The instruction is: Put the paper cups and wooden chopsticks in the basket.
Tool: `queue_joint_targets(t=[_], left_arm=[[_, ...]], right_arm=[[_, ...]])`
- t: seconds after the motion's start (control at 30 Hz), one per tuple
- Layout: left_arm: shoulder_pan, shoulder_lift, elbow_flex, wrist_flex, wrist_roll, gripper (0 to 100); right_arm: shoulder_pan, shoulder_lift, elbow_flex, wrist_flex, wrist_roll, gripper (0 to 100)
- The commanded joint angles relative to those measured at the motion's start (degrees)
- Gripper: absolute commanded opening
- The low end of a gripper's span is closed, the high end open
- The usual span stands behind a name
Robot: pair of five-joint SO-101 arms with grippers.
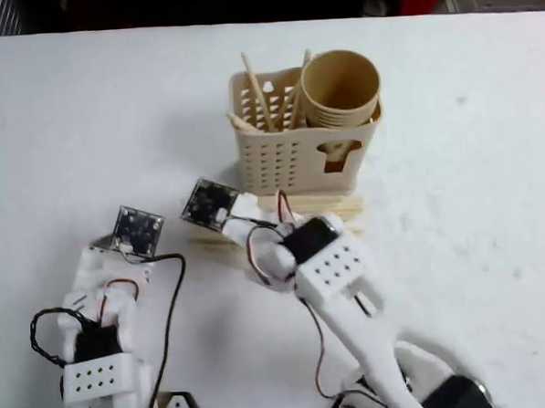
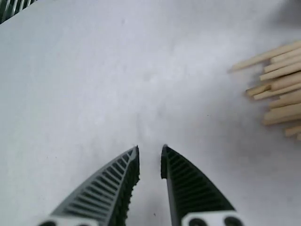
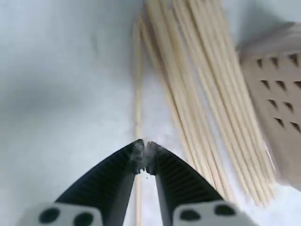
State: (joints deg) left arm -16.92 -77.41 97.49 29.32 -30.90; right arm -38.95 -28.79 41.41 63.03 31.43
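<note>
A beige perforated basket [image 1: 293, 153] stands upright at the table's middle, and its side also appears in the right wrist view [image 3: 277, 94]. Stacked paper cups [image 1: 340, 88] sit in its right half, and a few wooden chopsticks [image 1: 259, 95] stand in its left half. More chopsticks [image 1: 346, 203] lie in a row on the table in front of it [image 3: 207, 94]. One chopstick [image 3: 138, 89] lies apart from the row, and my right gripper [image 3: 145, 151] is shut above it. My left gripper [image 2: 149, 148] hovers slightly open over bare table, with chopstick ends [image 2: 275, 87] off to one side.
The white table [image 1: 454, 176] stretches wide on all sides of the basket. Both arms' black and red cables [image 1: 172, 301] hang near the front edge. Dark objects line the far edge behind the table.
</note>
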Motion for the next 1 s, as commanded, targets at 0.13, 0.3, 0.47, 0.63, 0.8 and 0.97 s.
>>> queue_joint_targets(t=[0.13,0.3,0.47,0.63,0.8,0.97], left_arm=[[0.4,-0.7,-0.2,0.3,-0.5,9],[0.4,-0.7,-0.2,0.3,-0.5,9],[0.4,-0.7,-0.2,0.3,-0.5,9],[0.4,-0.7,-0.2,0.3,-0.5,9],[0.4,-0.7,-0.2,0.3,-0.5,9],[0.4,-0.7,-0.2,0.3,-0.5,9]], right_arm=[[-0.1,-6.7,1.0,0.7,-1.8,2.7],[-3.1,4.5,2.3,-2.7,1.7,17.3],[-3.1,18.6,-1.1,-9.2,2.2,22.9],[-3.0,28.1,-5.0,-9.8,2.2,23.1],[-2.9,32.5,-6.0,-9.8,2.1,18.9],[-2.9,33.4,-5.7,-9.8,1.8,1.5]])
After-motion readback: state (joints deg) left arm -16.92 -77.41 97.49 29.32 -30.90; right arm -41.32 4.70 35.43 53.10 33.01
